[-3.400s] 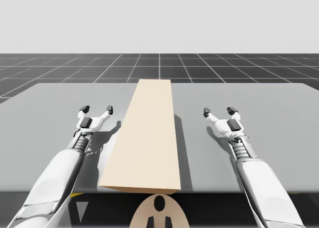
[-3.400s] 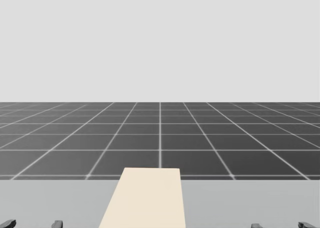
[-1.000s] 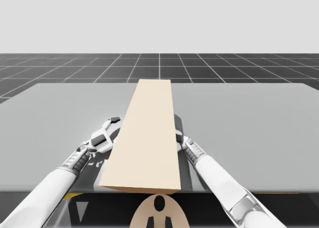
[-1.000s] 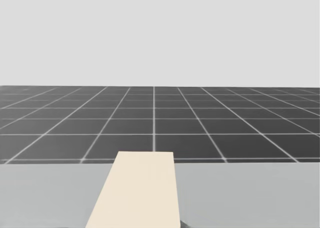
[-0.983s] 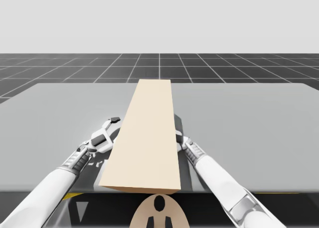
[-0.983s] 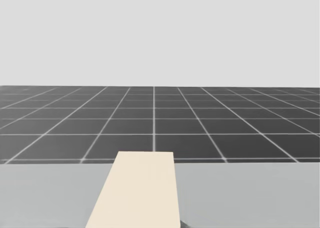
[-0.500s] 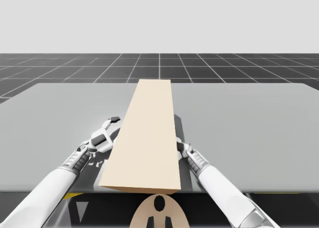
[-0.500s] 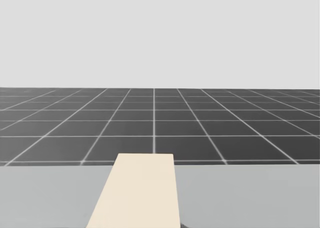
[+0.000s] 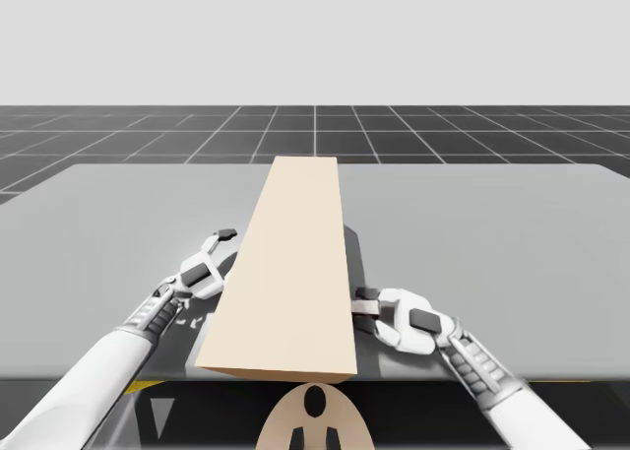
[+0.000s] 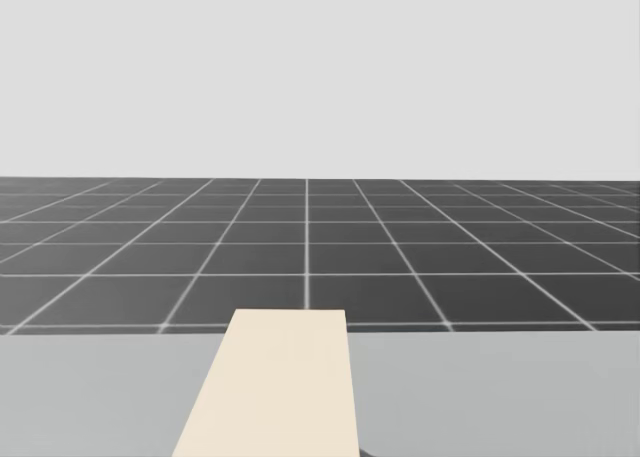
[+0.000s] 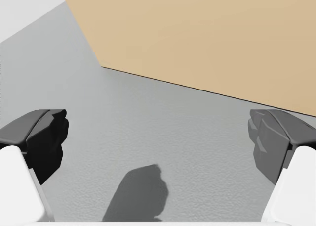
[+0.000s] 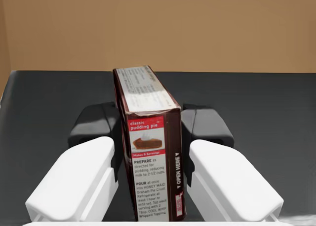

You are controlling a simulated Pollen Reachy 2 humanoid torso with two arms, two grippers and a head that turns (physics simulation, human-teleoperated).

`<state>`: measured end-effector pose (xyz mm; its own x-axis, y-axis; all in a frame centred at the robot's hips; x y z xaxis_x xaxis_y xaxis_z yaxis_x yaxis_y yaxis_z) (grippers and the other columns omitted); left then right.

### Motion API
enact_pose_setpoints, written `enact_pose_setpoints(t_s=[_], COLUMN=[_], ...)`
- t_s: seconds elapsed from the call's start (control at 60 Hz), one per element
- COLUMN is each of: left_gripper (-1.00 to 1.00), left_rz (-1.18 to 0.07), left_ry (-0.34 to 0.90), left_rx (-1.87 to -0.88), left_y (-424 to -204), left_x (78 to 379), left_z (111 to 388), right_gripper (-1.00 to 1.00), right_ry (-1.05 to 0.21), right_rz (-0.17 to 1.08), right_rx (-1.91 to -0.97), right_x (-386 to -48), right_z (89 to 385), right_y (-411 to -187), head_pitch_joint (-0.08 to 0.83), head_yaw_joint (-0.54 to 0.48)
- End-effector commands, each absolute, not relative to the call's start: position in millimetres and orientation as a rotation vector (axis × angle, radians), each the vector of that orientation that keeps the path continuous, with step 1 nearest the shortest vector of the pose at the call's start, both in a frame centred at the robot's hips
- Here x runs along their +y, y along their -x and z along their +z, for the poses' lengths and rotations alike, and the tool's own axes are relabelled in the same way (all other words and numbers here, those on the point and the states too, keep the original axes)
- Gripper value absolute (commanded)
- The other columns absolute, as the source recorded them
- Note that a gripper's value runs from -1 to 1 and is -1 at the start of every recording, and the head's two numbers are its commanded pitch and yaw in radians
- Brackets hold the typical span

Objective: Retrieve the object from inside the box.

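Note:
A long tan box (image 9: pixel 290 263) lies down the middle of the grey table (image 9: pixel 512 233); its top (image 10: pixel 275 392) reaches into the head view. In the right wrist view my right gripper (image 12: pixel 150 132) is shut on a small dark brown carton (image 12: pixel 150 157), which stands upright between the fingers (image 12: pixel 96 132). The tan box's inner wall (image 12: pixel 197 28) rises behind it. In the high view my right gripper (image 9: pixel 369 305) sits against the tan box's right side near the front edge. My left gripper (image 9: pixel 222 251) is open beside the box's left side, whose wall (image 11: pixel 207 38) stands ahead of its fingers (image 11: pixel 39 137).
Bare grey table (image 11: pixel 148 132) lies under my left gripper. The table's near edge (image 9: pixel 551 379) runs just behind my right hand. A dark gridded floor (image 10: pixel 300 257) stretches beyond the far edge.
My right gripper has drawn back toward the near edge and out from the box's side, the brown carton in it. The left arm has held still for the last second.

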<state>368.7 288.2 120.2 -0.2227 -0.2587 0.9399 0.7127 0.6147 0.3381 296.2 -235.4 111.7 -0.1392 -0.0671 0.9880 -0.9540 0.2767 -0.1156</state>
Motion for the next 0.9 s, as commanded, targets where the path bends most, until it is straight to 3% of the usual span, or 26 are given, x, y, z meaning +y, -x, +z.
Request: enact_pose_setpoints(t_s=[0.017,0.2,0.333,0.633,0.9], left_gripper=[-1.0,-1.0,-1.0,-1.0,-1.0], left_rz=[-0.928,-0.924,-0.92,-0.913,-0.91], left_ry=[0.375,0.374,0.372,0.367,0.362], left_rx=[-1.546,-1.548,-1.548,-1.555,-1.556], left_y=[-368.0,-368.5,-368.8,-368.8,-369.2], left_x=[289.5,290.4,291.0,293.2,294.1], left_z=[117.1,116.9,116.9,117.6,117.4], right_gripper=[1.0,1.0,1.0,1.0,1.0], right_ry=[-0.985,-0.863,-0.777,-0.608,-0.435], right_rz=[0.988,0.901,0.867,0.815,0.785], right_rx=[-1.604,-1.662,-1.725,-1.86,-1.994], right_x=[-279.1,-324.8,-350.4,-385.5,-404.4], right_z=[112.6,113.4,132.1,192.4,268.2], right_y=[-283.7,-295.9,-310.8,-346.9,-368.6], head_pitch_joint=[0.057,0.054,0.052,0.046,0.048], head_yaw_joint=[-0.03,-0.03,-0.03,-0.02,-0.02])
